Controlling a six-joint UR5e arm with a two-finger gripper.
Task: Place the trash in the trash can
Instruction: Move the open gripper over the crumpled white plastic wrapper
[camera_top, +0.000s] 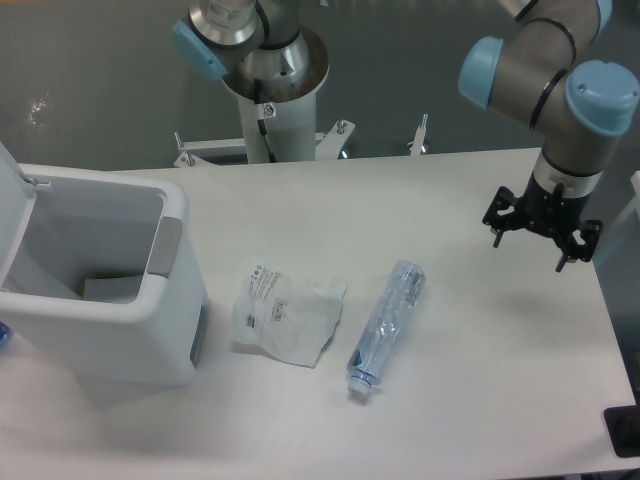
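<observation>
Lying flat on the table (480, 400), the wrapper (285, 312) and bottle (388, 322) sit side by side, close but apart, the wrapper nearer the bin (165, 330). The bin stands at the left with its lid (12, 215) up. The gripper (541, 247) hangs spread and empty, well to the right of the bottle. Neither piece has gone in yet; both remain to be picked up and dropped.

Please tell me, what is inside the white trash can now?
Inside the trash can, whose lid stands open, a pale flat piece lies at the bottom. Its near wall hides the rest of the floor. The wrapper and bottle lie outside, on the table.
</observation>
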